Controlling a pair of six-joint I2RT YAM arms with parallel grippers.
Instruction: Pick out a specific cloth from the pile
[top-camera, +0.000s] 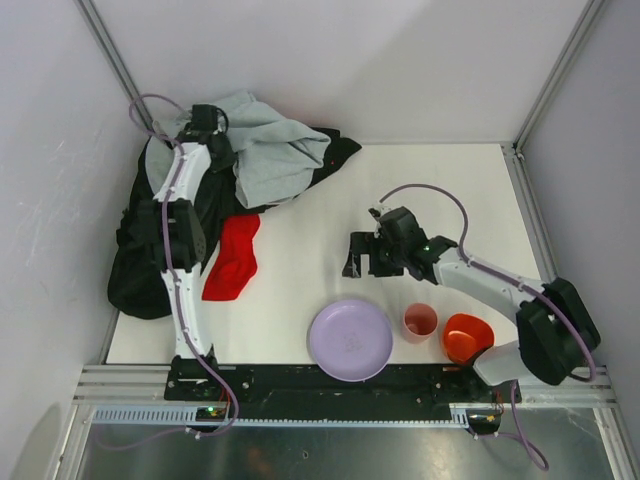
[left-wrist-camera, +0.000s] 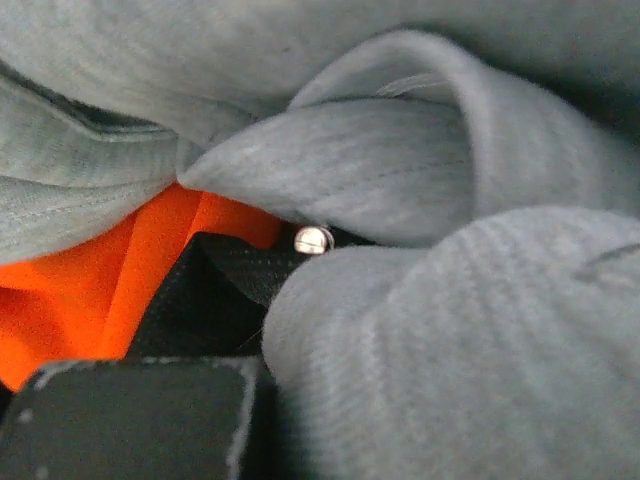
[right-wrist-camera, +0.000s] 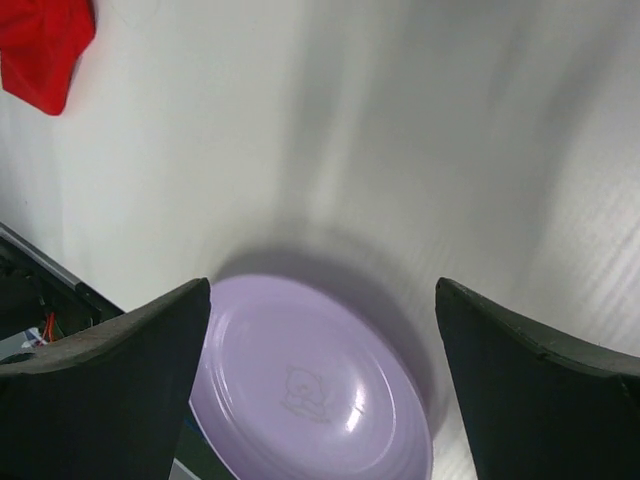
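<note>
The red cloth (top-camera: 232, 258) lies on the white table just right of the pile, apart from both grippers; its corner shows in the right wrist view (right-wrist-camera: 40, 50). The pile holds a black garment (top-camera: 140, 270) and a light gray sweatshirt (top-camera: 270, 150). My left gripper (top-camera: 205, 120) is pushed into the sweatshirt at the pile's top. In the left wrist view, gray folds (left-wrist-camera: 450, 330) cover the jaws. One finger (left-wrist-camera: 130, 420) shows, with the orange garment (left-wrist-camera: 90, 290) behind it. My right gripper (top-camera: 365, 255) hangs open and empty over mid-table.
A lilac plate (top-camera: 350, 340) sits at the near edge and shows between my right fingers (right-wrist-camera: 310, 390). A pink cup (top-camera: 420, 322) and an orange bowl (top-camera: 467, 337) stand right of it. White walls close in the back and sides.
</note>
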